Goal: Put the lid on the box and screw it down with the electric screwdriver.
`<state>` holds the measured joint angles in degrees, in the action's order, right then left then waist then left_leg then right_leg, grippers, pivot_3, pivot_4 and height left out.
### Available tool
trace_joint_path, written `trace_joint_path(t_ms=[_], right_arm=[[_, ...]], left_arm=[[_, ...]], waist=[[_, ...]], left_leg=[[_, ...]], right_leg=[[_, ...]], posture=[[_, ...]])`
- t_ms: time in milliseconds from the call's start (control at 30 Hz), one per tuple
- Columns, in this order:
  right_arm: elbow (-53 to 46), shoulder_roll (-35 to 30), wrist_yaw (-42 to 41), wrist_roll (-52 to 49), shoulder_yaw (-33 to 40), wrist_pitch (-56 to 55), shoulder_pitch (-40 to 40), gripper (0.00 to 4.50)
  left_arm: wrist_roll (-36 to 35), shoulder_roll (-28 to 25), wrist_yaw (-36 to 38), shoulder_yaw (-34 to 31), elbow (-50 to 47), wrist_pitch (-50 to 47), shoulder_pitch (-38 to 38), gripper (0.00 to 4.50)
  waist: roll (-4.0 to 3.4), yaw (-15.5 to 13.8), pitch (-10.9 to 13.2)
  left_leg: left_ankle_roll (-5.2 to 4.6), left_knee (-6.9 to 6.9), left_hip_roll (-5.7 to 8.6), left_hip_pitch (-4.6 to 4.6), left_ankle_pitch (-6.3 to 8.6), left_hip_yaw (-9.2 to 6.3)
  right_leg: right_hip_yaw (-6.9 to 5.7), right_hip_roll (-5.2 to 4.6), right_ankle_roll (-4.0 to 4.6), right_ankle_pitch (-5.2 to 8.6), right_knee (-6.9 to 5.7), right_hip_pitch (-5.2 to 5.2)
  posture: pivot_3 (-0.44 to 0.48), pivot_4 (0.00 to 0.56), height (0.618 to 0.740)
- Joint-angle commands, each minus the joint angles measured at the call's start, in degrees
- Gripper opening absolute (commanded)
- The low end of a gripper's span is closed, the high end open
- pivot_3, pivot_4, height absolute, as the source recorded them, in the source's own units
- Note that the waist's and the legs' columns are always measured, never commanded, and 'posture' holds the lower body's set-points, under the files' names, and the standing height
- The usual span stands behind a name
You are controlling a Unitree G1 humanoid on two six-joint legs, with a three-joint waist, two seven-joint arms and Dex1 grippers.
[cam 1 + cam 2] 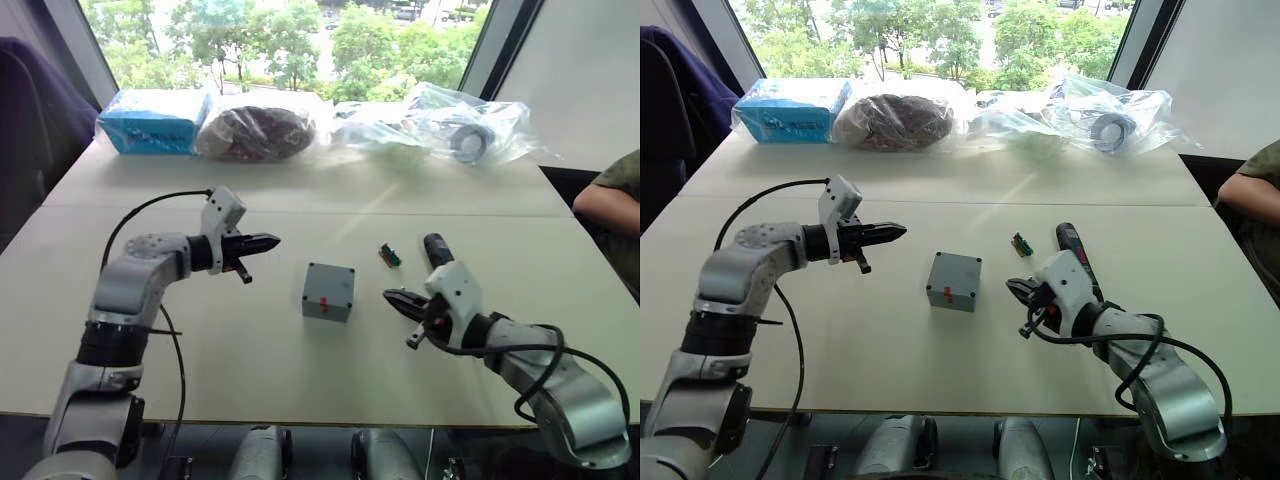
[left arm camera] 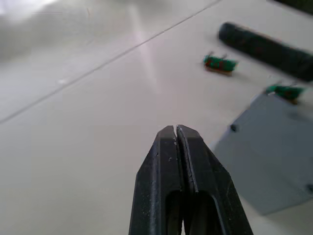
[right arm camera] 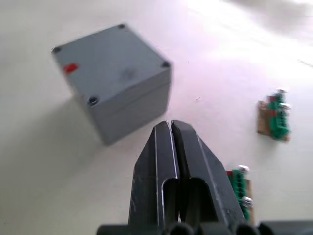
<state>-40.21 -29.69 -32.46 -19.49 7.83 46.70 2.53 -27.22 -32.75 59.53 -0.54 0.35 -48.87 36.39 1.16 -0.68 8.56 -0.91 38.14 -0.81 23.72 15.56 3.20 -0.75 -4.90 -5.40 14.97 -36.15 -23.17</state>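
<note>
Grey lid (image 3: 111, 62) seated on box (image 1: 328, 292) mid-table, bare tabletop (image 1: 250, 340) around it, left gripper (image 1: 262, 242) and right gripper (image 1: 400, 302) both closed, empty.

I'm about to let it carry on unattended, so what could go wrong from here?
1. The lid already sits on the box, but neither gripper steadies it, so pressing the driver down might slide it across the table.
2. The electric screwdriver lies partly behind the right gripper, an awkward reach.
3. Green connectors lie close by and could be swept aside.
</note>
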Motion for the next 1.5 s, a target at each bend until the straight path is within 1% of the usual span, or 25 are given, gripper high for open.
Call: trace_joint_path(t_ms=[33,67,200,233,267,300,333,500,600,633,667,900,1500], right_arm=[[-3.29,2.04,3.68,-2.08,4.14,1.32,0.99,0.03],[-3.66,2.49,4.23,-2.71,4.78,1.7,1.25,0.03],[-4.23,3.67,6.38,-4.32,6.51,3.17,2.64,1.05],[-4.22,3.84,6.49,-5.15,6.66,3.94,2.85,1.67],[-4.2,3.81,6.51,-5.69,6.56,4.46,3.05,1.94],[-4.1,3.64,6.56,-5.98,6.28,4.66,3.16,2.43],[-3.8,3.33,6.64,-5.97,5.52,4.94,3.17,2.7],[-1.4,3.53,7.57,-5.71,3.44,5.07,2.37,2.7],[0.69,3.45,8.42,-4.73,2.55,3.8,1.72,1.85],[1.41,3.37,8.54,-4.47,2.27,3.27,1.5,1.4],[2.45,3.31,8.84,-3.93,1.95,2.68,1.19,1.1],[6.2,2.21,9.52,-0.95,0.41,-0.87,0.63,1.1],[8.27,1.81,9.31,-0.52,-2.02,-1.91,-0.5,1.1]], left_arm=[[-2.29,-1.43,4.29,3.84,-5.52,-0.2,1.49,0.0],[-1.98,-2.01,5.42,5.3,-6.75,0.51,1.53,0.0],[-1.47,-4.31,10.74,10.4,-11.24,3.22,2.09,0.0],[-0.87,-4.62,11.17,11.44,-11.5,4.02,2.36,0.0],[-0.07,-4.92,11.42,12.47,-11.66,4.93,2.59,0.0],[0.86,-5.22,11.74,13.52,-11.83,6.19,2.74,0.0],[1.53,-5.41,12.03,14.46,-12.08,7.14,2.88,0.0],[3.63,-6.42,13.01,17.0,-12.92,9.95,2.94,0.0],[4.03,-6.68,13.14,17.24,-12.7,10.76,2.87,0.0],[4.21,-6.77,13.1,17.3,-12.62,10.99,2.83,0.0],[4.34,-6.84,13.01,17.27,-12.59,11.17,2.74,0.0],[4.25,-6.84,12.0,16.64,-13.02,11.15,2.09,0.0],[3.63,-6.74,10.08,16.34,-13.58,10.45,1.2,0.0]], waist=[[-0.01,0.09,0.0],[-0.03,0.21,0.02],[-0.12,0.26,0.07],[-0.14,0.2,0.09],[-0.15,0.15,0.09],[-0.17,0.12,0.11],[-0.2,0.1,0.12],[-0.21,0.11,0.14],[-0.22,0.1,0.16],[-0.22,0.11,0.16],[-0.22,0.11,0.16],[-0.22,0.07,0.17],[-0.22,0.08,0.18]], left_leg=[[0.0,0.0,0.0,0.0,0.0,0.0],[0.0,0.0,0.0,0.0,0.0,0.01],[0.0,-0.01,-0.06,-0.01,0.0,0.01],[0.0,-0.01,-0.09,-0.01,0.0,0.0],[0.0,-0.01,-0.09,-0.01,0.0,-0.01],[0.0,-0.01,-0.1,-0.01,0.0,-0.01],[0.0,-0.01,-0.1,-0.01,0.0,-0.01],[0.0,-0.01,-0.08,-0.01,0.0,0.02],[0.0,-0.01,-0.08,-0.01,0.0,0.02],[0.0,-0.01,-0.08,-0.01,0.0,0.02],[0.0,-0.01,-0.08,-0.01,0.0,0.02],[0.0,-0.01,-0.07,-0.01,0.0,0.03],[-0.01,-0.01,-0.08,-0.01,0.0,0.03]], right_leg=[[0.0,0.0,0.0,0.0,0.0,0.01],[0.01,0.01,0.0,0.0,0.0,0.0],[0.07,0.13,0.12,0.07,-0.03,-0.03],[0.08,0.16,0.13,0.07,-0.03,-0.04],[0.08,0.17,0.14,0.08,-0.03,-0.04],[0.08,0.18,0.14,0.08,-0.03,-0.04],[0.09,0.18,0.15,0.09,-0.02,-0.04],[0.13,0.19,0.15,0.09,0.0,-0.05],[0.14,0.2,0.15,0.09,0.0,-0.05],[0.14,0.2,0.15,0.09,0.0,-0.05],[0.14,0.2,0.15,0.09,0.0,-0.05],[0.14,0.22,0.12,0.09,0.0,-0.05],[0.14,0.24,0.1,0.08,-0.01,-0.05]], posture=[[0.0,0.15,0.74],[0.0,0.15,0.74],[0.0,0.15,0.74],[0.0,0.15,0.74],[0.0,0.15,0.74],[0.0,0.15,0.74],[0.0,0.15,0.74],[0.0,0.15,0.74],[0.0,0.15,0.74],[0.0,0.15,0.74],[0.0,0.15,0.74],[0.0,0.15,0.74],[0.0,0.15,0.74]])
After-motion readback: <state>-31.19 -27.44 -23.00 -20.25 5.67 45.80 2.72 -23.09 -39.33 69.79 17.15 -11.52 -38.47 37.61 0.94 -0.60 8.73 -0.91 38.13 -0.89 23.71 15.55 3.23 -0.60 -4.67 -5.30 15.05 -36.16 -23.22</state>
